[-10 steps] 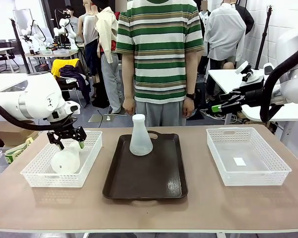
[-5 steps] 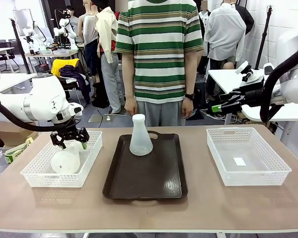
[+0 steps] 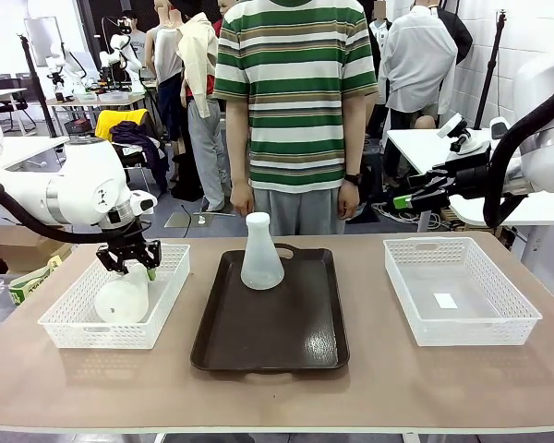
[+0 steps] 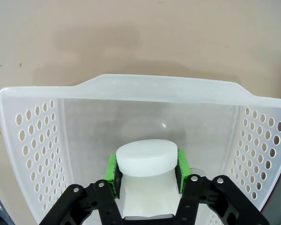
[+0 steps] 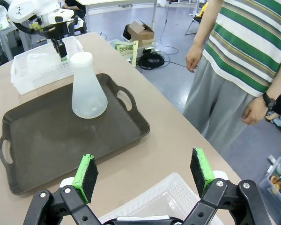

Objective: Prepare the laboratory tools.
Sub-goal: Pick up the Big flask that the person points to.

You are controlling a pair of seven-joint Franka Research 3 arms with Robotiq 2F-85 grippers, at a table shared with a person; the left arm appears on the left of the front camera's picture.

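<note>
One frosted conical flask lies tilted in the left white basket. My left gripper is shut on its neck. In the left wrist view the green pads press both sides of the flask's mouth, with my left gripper low inside the basket. A second flask stands upright on the dark tray, also seen as the flask on the tray. My right gripper hovers open beyond the table's right rear; my right gripper holds nothing.
A white basket stands at the right, holding a small white slip. A person in a striped shirt stands at the far edge behind the tray, hands at their sides. Bare tabletop runs along the front.
My left gripper has shifted slightly right over the basket and closed on the flask's neck. The right arm and the tray flask have stayed put.
</note>
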